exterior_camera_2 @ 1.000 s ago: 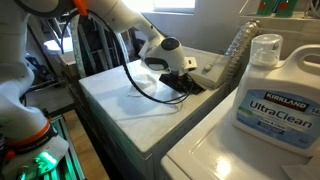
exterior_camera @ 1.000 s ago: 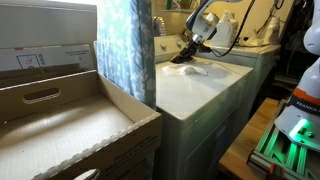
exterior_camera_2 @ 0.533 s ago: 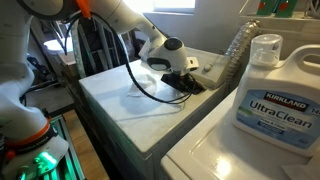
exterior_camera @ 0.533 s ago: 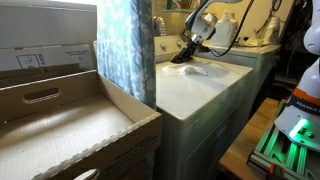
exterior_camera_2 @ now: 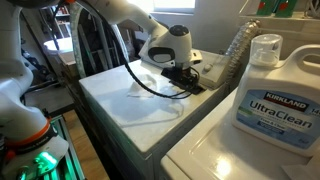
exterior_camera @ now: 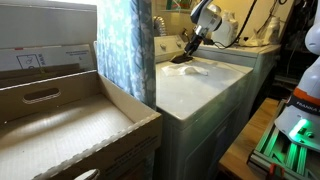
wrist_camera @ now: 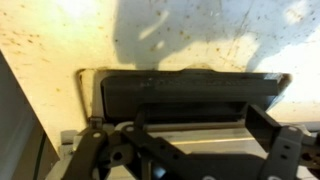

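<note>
My gripper (exterior_camera: 187,51) hangs over the back edge of a white dryer top (exterior_camera: 200,88), close to the panel behind it. In an exterior view the gripper (exterior_camera_2: 186,77) points down at a dark slot near the rear of that white top (exterior_camera_2: 125,105). The wrist view looks down on a long dark rectangular recess (wrist_camera: 190,90) set into the speckled white surface. The gripper (wrist_camera: 180,122) stands open there, its dark fingers (wrist_camera: 268,125) spread wide on either side with nothing between them.
A large UltraClean detergent jug (exterior_camera_2: 278,95) stands on the neighbouring machine, near a silver duct hose. A patterned curtain (exterior_camera: 125,50) and a big cardboard box (exterior_camera: 60,120) lie beside the dryer. A black cable (exterior_camera_2: 150,90) loops across the lid.
The wrist has lifted and tilted up a little over the back of the dryer top; the fingers stay near the dark recess.
</note>
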Controlling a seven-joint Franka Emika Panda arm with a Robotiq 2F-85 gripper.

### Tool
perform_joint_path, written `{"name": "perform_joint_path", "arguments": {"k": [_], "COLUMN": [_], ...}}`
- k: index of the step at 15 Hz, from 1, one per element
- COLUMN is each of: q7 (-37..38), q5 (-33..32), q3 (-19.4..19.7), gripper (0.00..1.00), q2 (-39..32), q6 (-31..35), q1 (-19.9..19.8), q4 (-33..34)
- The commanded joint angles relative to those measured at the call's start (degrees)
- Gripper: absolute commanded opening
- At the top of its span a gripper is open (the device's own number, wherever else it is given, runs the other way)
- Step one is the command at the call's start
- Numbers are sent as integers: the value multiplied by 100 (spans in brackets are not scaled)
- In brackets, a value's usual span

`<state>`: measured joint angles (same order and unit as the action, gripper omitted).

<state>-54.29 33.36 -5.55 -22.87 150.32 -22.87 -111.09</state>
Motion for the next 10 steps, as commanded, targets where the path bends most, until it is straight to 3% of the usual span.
{"name": "perform_joint_path", "arguments": {"k": [1,10], "q7": [531,1548], "q5": [-539,-1284], "q3": [409,917], "gripper": [100,100], "q2": [483,1138], "q6": [-510,-1627], "q1": [214,488], "q4": [-317,-271]}}
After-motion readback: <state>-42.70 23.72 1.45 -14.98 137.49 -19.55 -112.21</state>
